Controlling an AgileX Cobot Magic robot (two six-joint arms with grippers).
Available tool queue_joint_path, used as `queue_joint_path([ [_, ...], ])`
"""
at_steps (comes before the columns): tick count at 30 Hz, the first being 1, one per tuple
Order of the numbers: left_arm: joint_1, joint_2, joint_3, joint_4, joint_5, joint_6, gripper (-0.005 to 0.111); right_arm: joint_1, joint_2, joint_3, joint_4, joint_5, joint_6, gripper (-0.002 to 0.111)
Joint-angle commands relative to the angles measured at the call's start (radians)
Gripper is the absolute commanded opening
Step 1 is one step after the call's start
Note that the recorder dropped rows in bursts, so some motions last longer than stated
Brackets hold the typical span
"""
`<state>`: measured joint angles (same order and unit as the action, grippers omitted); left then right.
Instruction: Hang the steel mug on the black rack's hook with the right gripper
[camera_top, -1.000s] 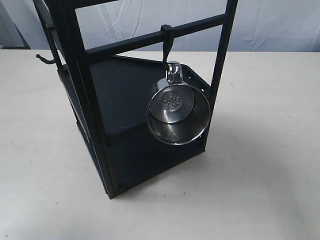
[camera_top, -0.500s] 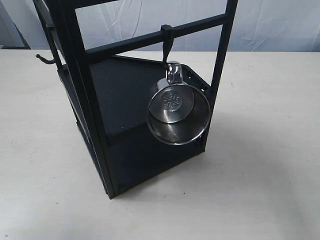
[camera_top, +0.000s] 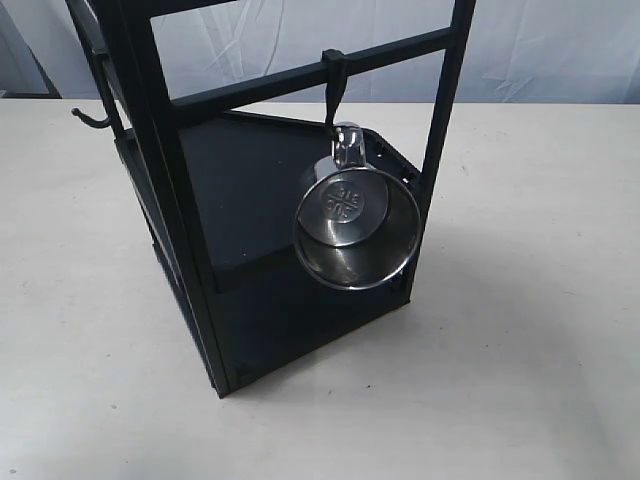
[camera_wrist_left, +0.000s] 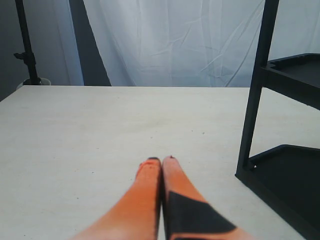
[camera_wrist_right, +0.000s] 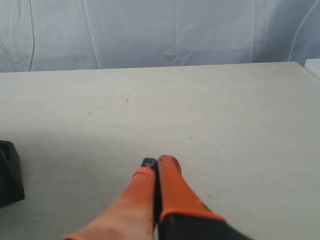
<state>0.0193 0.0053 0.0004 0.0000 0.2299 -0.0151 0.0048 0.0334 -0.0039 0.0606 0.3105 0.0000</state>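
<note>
Steel mug (camera_top: 357, 228) hangs by its handle on the hook (camera_top: 334, 85), centre frame, on black rack (camera_top: 180, 180) crossbar. Right pincer (camera_wrist_right: 156, 162) closed, empty, over counter (camera_wrist_right: 225, 115). Left pincer (camera_wrist_left: 161, 160) closed too.

Steel mug (camera_top: 356, 228): shiny silver, stamped cross-like mark on base. Black rack (camera_top: 190, 200) and hook (camera_top: 334, 85): matte black. Surface (camera_top: 520, 330): off-white, faint specks. Backdrop (camera_wrist_left: 170, 40): white, creased cloth. Left end effector (camera_wrist_left: 161, 161): orange fingers, one with a black patch. Right end effector (camera_wrist_right: 156, 163): orange fingers, black at base and one tip.
</note>
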Motion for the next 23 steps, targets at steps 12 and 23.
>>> queue_joint_path([
  [12, -0.001, -0.005, 0.000, 0.000, 0.001, -0.002, 0.002, -0.005, -0.007, 0.004, -0.006, -0.007, 0.000, -0.001],
  [23, -0.001, -0.005, 0.000, 0.000, 0.001, -0.002, 0.002, -0.005, -0.007, 0.004, -0.006, -0.005, 0.000, -0.001],
])
